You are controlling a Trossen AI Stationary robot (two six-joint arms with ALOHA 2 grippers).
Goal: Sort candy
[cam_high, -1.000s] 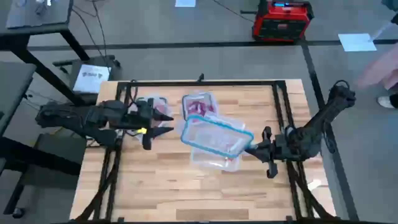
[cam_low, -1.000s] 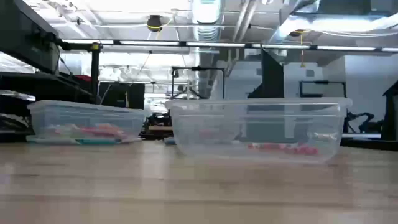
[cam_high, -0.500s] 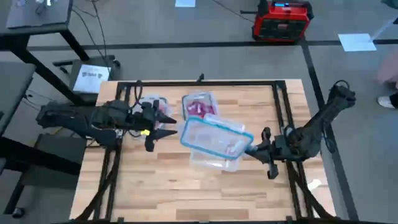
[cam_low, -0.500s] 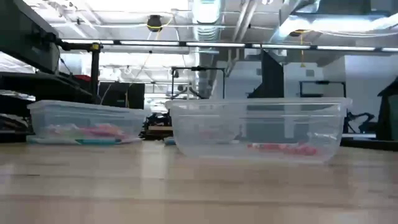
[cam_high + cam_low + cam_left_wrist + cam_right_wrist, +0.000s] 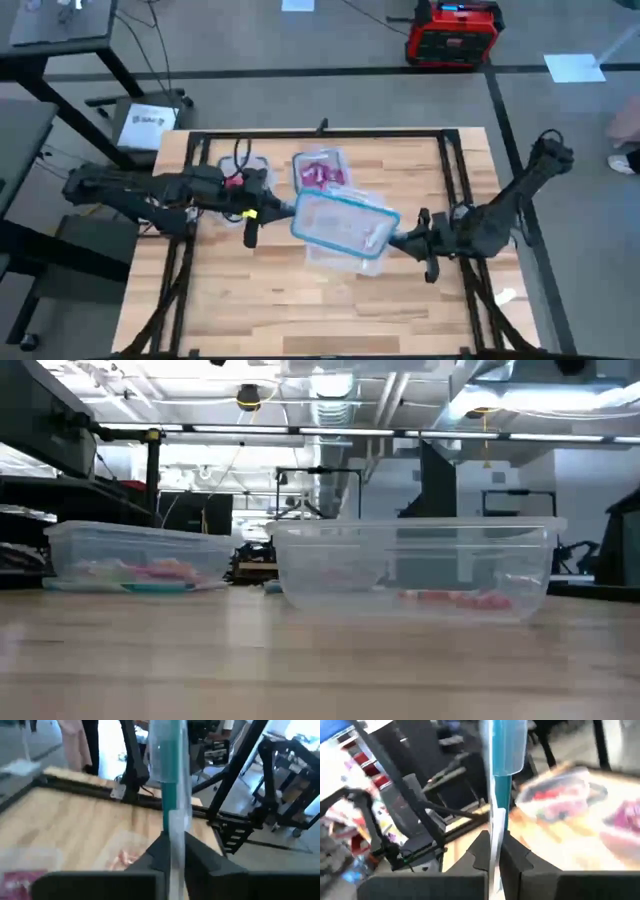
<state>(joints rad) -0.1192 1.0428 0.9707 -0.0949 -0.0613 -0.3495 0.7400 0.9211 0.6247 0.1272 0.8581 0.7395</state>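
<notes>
A clear lid with a blue-green rim (image 5: 345, 225) hangs tilted above the table's middle, between my two grippers. My left gripper (image 5: 283, 210) is shut on its left edge and my right gripper (image 5: 403, 240) is shut on its right edge. Under the lid a clear tub (image 5: 340, 258) stands on the table with red candy (image 5: 450, 598) on its bottom. Behind it, a second tub (image 5: 320, 170) holds pink and magenta candy. A third tub (image 5: 247, 168) stands to the left of that one, near my left arm. My left gripper pinches the lid's left rim (image 5: 171, 805) between its two fingers (image 5: 152, 855). It comes in nearly level from the table's left. The lid is edge-on between the fingers and clear of the table. My right gripper pinches the lid's right rim (image 5: 500, 795) between its two fingers (image 5: 512, 852). It comes in nearly level from the table's right. The lid stands edge-on in the hold, lifted clear above the tub.
A black frame (image 5: 320, 132) runs round the wooden table top. Bare wood lies toward the near edge (image 5: 320, 320). A red box (image 5: 453, 32) stands on the floor beyond the far edge. A person's sleeve (image 5: 630, 120) shows at the far right.
My left gripper has gone toward the table's right edge to the lid, rolled a little, and shut on the lid's left edge; before, it stood open beside it. My right gripper has rolled about its own line and sunk slightly, keeping hold of the lid.
</notes>
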